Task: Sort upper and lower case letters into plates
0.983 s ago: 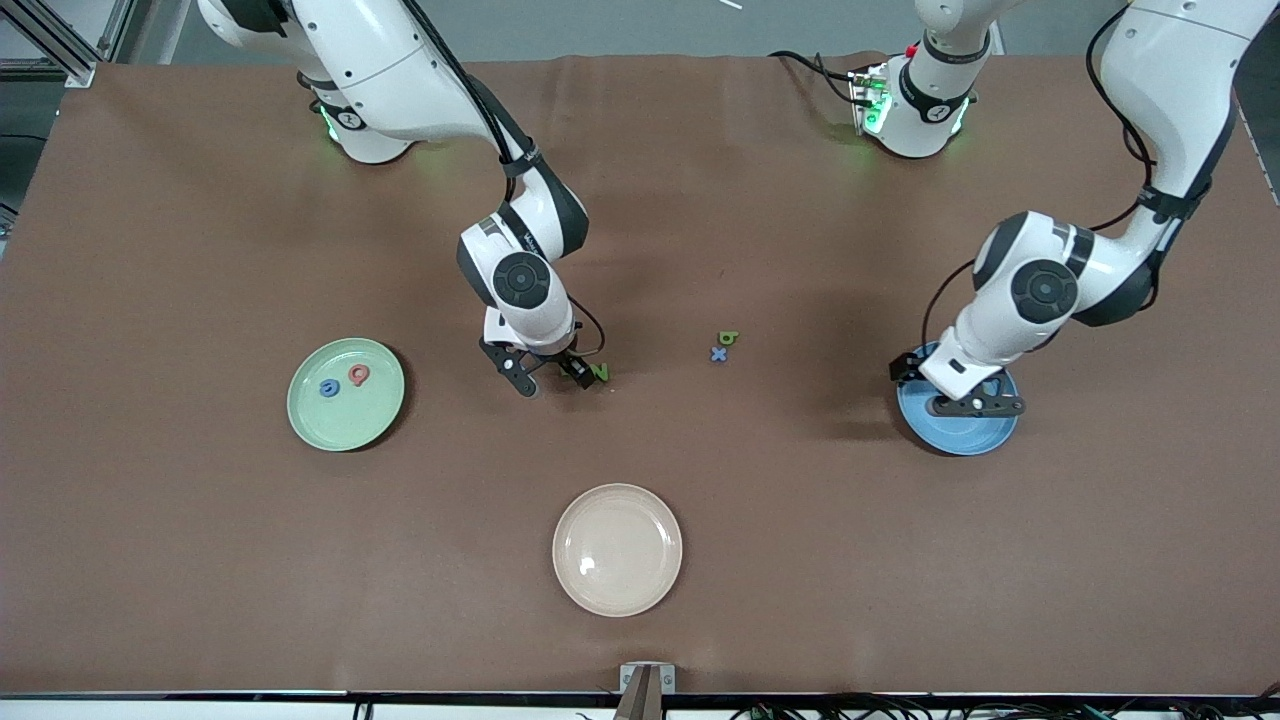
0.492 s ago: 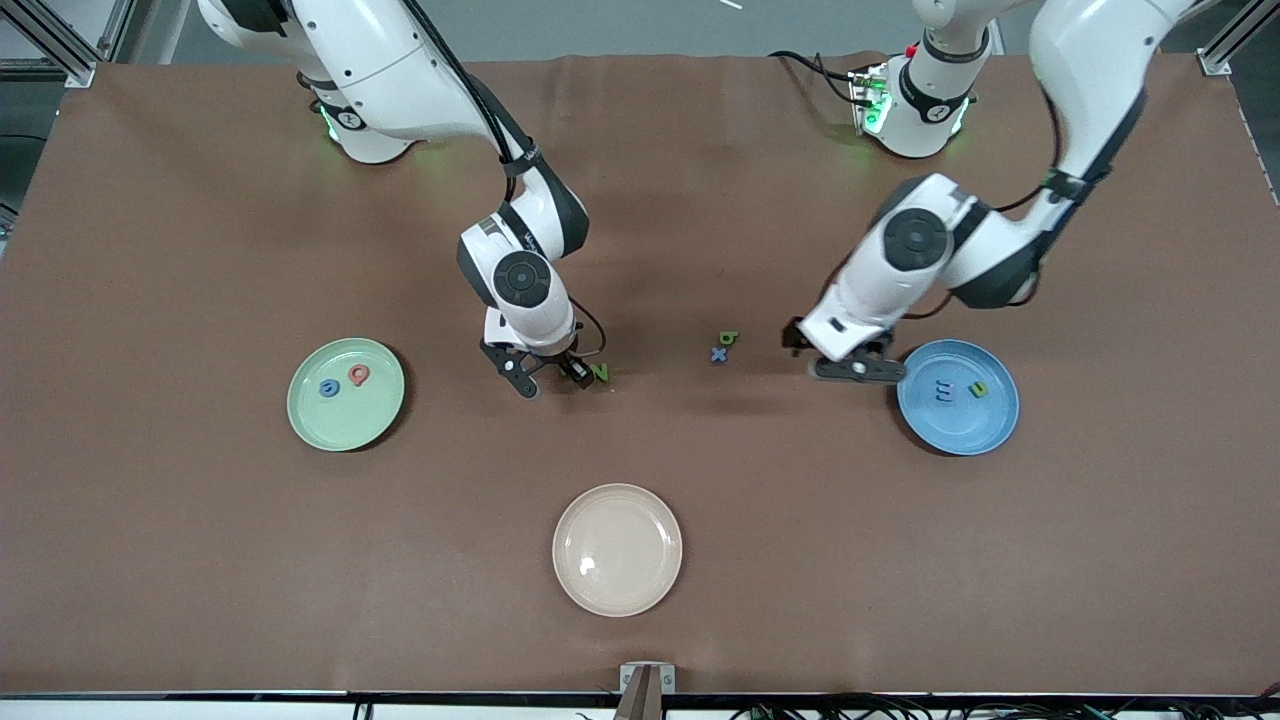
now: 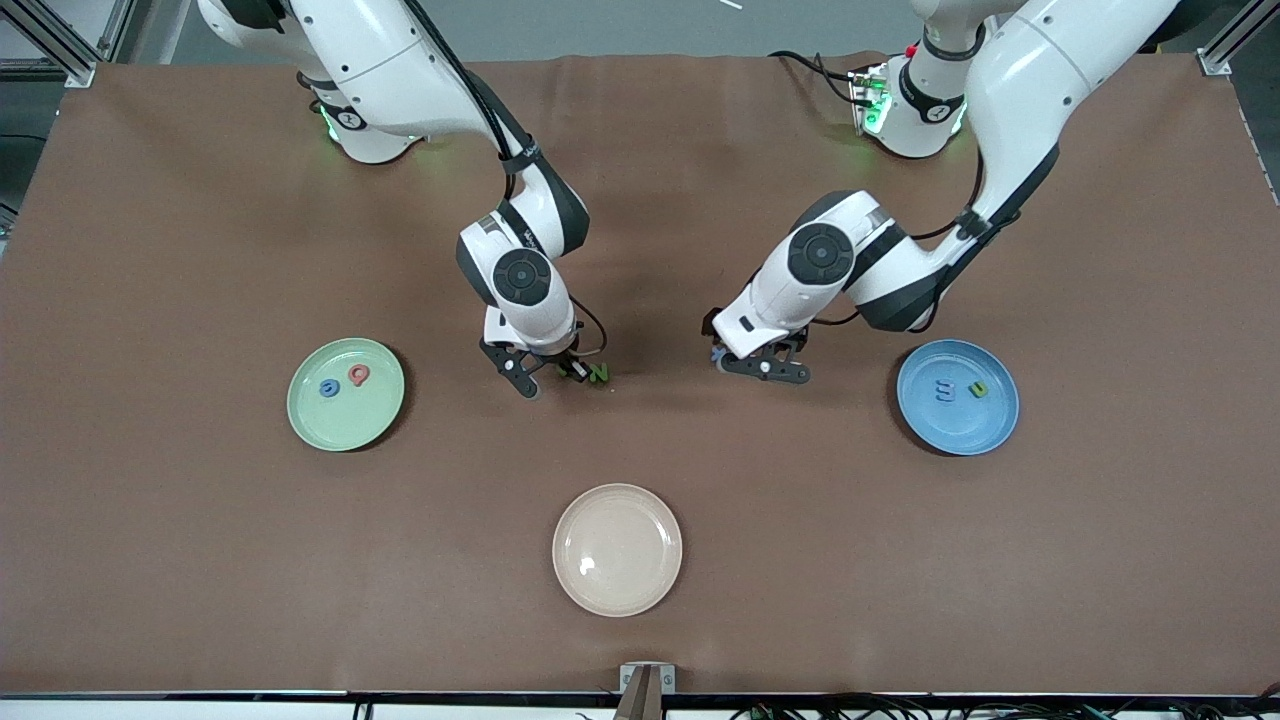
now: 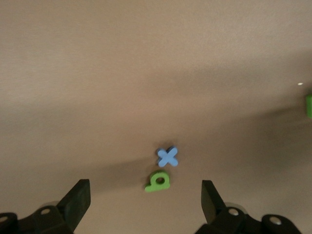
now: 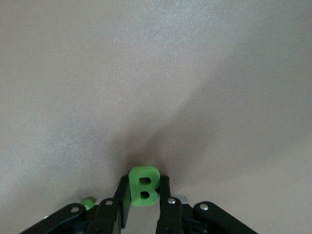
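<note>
- Four letters look sorted; four are left, as far as I can judge.
- Mint plate (image 3: 345,394), toward the right arm's end: blue G (image 3: 329,388) and pink Q (image 3: 358,375) lie in it.
- Blue plate (image 3: 957,397), toward the left arm's end: blue m (image 3: 944,391) and green n (image 3: 978,390) lie in it.
- Beige plate (image 3: 617,549), nearest the front camera, holds nothing and seems no part of the sort.
- Right gripper (image 3: 548,372) is low at mid-table with its fingers (image 5: 164,194) closed on the green B (image 5: 143,184), held upright; the green N (image 3: 599,374) lies on the table just beside it.
- Left gripper (image 3: 752,362) hovers over the small green b (image 4: 158,181) and blue x (image 4: 167,156), fingers spread wide, both letters flat on the table, touching or nearly so.
- To do, I judge: B and N to the mint plate, b and x to the blue plate.
</note>
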{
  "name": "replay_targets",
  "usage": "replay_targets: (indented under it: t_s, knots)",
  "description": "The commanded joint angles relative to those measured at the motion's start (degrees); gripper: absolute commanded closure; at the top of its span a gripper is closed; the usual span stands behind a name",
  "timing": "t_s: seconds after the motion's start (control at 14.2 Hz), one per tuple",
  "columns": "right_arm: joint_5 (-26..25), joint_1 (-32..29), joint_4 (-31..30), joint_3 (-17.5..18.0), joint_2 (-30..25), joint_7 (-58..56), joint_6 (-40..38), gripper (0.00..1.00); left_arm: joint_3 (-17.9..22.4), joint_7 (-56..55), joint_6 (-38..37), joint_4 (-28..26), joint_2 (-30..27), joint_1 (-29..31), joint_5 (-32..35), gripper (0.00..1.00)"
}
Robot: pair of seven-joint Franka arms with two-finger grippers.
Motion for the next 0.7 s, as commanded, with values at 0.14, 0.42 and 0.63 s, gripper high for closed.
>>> replay_targets:
  t_s: [0.14, 0.42, 0.63]
  knots:
    - [-0.89, -2.75, -0.37, -0.47, -0.48, -4.52, -0.64, 1.00, 7.52, -1.72, -1.32, 5.06, 3.02, -10.12, -0.07, 0.00]
    - [-0.89, -8.72, -1.42, -0.65, -5.48, -16.72, -7.13, 1.00, 7.70, -1.90, -0.61, 4.97, 4.52, -10.83, 0.20, 0.00]
    - [-0.89, -14.95, -6.42, -0.65, -10.93, -29.72, -7.67, 1.00, 8.66, -4.09, -0.18, 4.88, 5.39, -11.18, 0.28, 0.01]
